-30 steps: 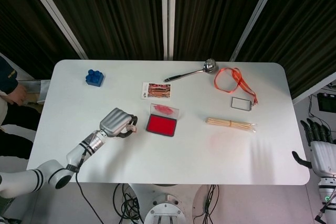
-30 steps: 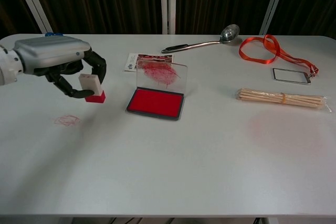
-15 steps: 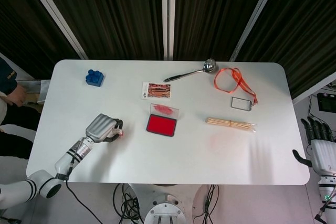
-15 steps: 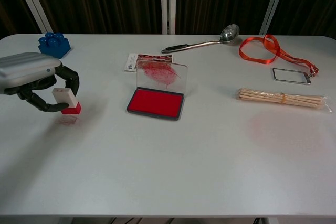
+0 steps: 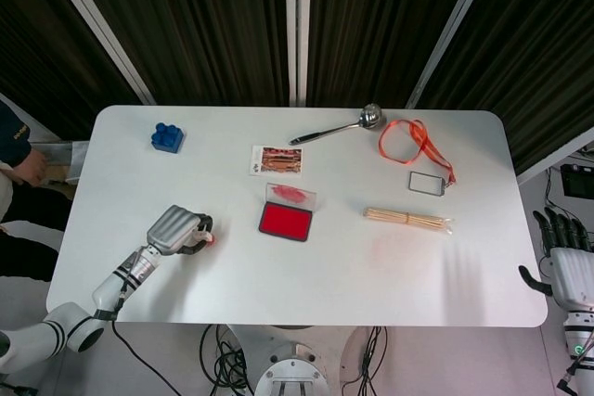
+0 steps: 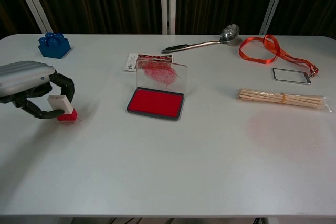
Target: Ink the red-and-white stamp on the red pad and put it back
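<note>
Left hand (image 6: pixel 29 90) gripping red-and-white stamp (image 6: pixel 59 107), fingers (image 6: pixel 59 85) curled over white top, red base down at or on tabletop (image 6: pixel 173 166), contact hard to confirm. Stamp near left-front part of tabletop, well left of red pad (image 6: pixel 155 103). Same grip visible in head view: left hand (image 5: pixel 176 229), stamp (image 5: pixel 211 236) peeking out at fingertips. Red pad open, clear lid (image 6: pixel 161 75) standing up at its far edge with red smears on it. Right hand (image 5: pixel 566 261) off past right edge of tabletop, holding nothing, fingers (image 5: pixel 549 225) extended and apart. Elsewhere: blue block (image 6: pixel 53 44) at far left, printed card (image 6: pixel 137 60) behind pad, ladle (image 6: pixel 202 43) at far centre, orange lanyard (image 6: pixel 269 51) with badge holder (image 6: pixel 290 75) at far right, bundle of wooden sticks (image 6: pixel 281 98) right of pad.
</note>
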Robot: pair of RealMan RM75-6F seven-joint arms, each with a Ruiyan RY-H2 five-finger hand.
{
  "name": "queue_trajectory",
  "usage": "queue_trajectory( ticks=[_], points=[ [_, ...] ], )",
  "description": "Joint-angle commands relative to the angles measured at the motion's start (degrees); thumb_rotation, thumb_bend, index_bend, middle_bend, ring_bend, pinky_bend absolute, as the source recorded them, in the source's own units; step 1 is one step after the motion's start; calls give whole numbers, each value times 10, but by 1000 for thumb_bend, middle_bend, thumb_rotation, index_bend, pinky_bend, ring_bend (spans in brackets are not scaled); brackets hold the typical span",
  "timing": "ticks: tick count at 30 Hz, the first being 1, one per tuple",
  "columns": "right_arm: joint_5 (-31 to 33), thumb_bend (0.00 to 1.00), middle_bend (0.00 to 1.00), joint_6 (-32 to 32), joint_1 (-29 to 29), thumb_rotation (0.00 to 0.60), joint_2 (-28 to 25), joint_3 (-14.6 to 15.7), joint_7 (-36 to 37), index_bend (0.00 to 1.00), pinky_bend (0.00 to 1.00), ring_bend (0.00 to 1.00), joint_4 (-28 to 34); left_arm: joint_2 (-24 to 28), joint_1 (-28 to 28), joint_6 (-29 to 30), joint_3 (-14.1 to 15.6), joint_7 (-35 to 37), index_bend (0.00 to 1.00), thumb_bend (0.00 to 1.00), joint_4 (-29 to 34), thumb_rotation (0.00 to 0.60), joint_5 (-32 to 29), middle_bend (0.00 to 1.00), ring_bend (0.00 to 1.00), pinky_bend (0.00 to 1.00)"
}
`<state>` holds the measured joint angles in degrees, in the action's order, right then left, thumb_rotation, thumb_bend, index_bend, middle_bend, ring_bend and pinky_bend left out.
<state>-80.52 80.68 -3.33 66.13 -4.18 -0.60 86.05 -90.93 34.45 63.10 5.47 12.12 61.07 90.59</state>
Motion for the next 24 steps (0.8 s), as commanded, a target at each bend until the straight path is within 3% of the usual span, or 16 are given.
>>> queue_trajectory(
  ticks=[1,24],
  points=[
    [2,156,0,-1,0,600,-1,1,-6,0,0,0,7,-6,-2,5,0,7,626,447,-11,600,7,617,917,1000],
    [8,155,0,-8,-4,600,-5,0,-20,0,0,0,17,-30,-6,3,2,40,598,447,-71,600,25,578,915,1000]
  ],
)
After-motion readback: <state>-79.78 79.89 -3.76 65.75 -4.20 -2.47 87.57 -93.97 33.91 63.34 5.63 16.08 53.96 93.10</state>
